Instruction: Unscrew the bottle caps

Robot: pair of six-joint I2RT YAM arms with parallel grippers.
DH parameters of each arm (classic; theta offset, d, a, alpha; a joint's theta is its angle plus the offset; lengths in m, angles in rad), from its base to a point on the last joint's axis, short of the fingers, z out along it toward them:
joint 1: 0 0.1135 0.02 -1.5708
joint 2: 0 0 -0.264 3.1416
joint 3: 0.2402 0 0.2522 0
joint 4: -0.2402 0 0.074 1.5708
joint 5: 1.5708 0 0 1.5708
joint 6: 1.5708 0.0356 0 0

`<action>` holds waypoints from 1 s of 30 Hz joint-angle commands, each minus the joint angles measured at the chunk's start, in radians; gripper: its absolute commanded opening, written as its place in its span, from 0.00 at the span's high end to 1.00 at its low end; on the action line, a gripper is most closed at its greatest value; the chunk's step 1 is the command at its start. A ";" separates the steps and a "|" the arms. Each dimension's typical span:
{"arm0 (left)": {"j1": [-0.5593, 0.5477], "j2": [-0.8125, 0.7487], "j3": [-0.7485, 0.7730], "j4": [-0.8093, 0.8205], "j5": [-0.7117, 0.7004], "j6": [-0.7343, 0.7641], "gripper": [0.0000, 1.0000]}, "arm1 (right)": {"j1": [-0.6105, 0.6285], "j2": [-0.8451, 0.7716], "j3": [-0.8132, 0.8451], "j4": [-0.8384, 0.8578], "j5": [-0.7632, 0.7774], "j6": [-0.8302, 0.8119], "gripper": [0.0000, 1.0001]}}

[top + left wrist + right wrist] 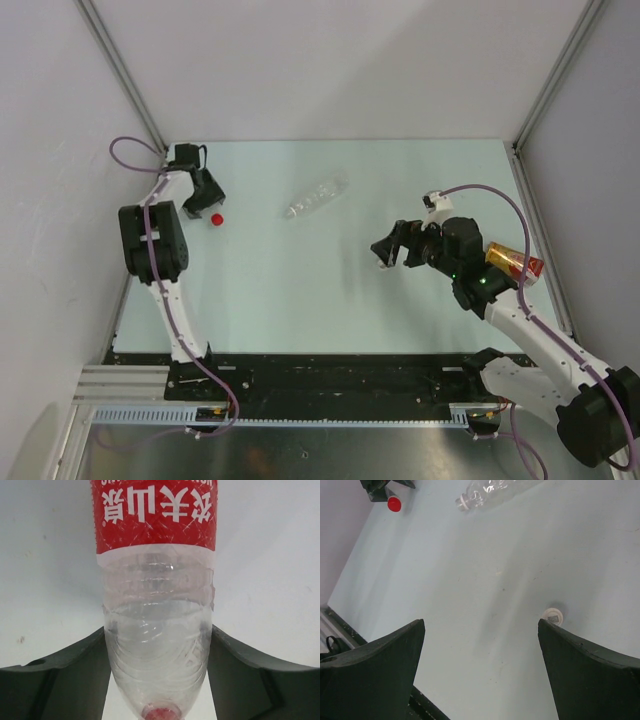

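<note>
At the far-left edge of the table [300, 300], clamping the left gripper [207, 200] on the red-label bottle [157, 605], steadying its body, likely for twisting off the red cap [161, 713] at its neck; mid-table, hovering the right gripper [481, 622] spread wide and empty near a loose white cap [552, 615].

A pale green table [300, 300] between plain white walls [330, 60].

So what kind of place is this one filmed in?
Probably a lab robot cell, not a home: a pale table walled by plain white panels on metal framing, the left arm and right arm bolted at its edge, a crinkled bottle as prop.
</note>
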 commanded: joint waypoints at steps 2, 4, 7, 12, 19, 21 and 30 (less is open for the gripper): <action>-0.056 -0.289 -0.109 0.046 0.177 0.078 0.28 | -0.004 -0.028 0.008 0.074 -0.124 0.043 0.01; -0.082 -0.408 -0.179 0.076 0.221 0.102 0.28 | 0.000 -0.028 0.008 0.105 -0.182 0.062 0.01; -0.111 -0.593 -0.322 0.159 0.316 0.108 0.28 | 0.008 -0.028 0.008 0.139 -0.244 0.093 0.01; -0.148 -0.904 -0.611 0.387 0.540 0.021 0.28 | 0.042 -0.015 0.008 0.185 -0.289 0.143 0.01; -0.210 -1.296 -0.987 0.763 0.672 -0.198 0.30 | 0.140 0.014 0.008 0.277 -0.314 0.237 0.01; -0.244 -1.399 -1.093 0.895 0.655 -0.276 0.33 | 0.185 0.028 0.008 0.315 -0.317 0.262 0.01; -0.401 -1.623 -1.286 1.107 0.452 -0.400 0.64 | 0.316 0.139 -0.024 0.612 -0.401 0.458 0.01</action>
